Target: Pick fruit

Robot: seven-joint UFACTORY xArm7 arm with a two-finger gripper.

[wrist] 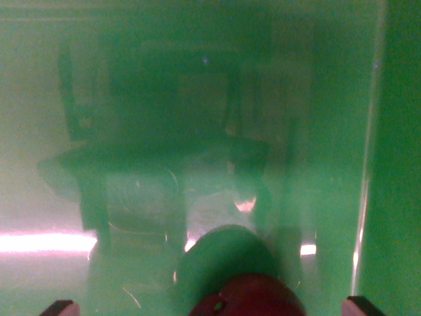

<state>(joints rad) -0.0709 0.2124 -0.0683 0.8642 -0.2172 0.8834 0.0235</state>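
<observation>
Fruit (pixel 248 297), dark red, sits between the spread-open hand (pixel 210 307) fingertips, ungripped.

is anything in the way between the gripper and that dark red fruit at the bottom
Nothing visible stands in the way. The dark red fruit sits at the bottom edge on the glossy green surface, between the two fingertips showing in the bottom corners. The gap on both sides of it looks clear; the rest is blurred reflection.
</observation>
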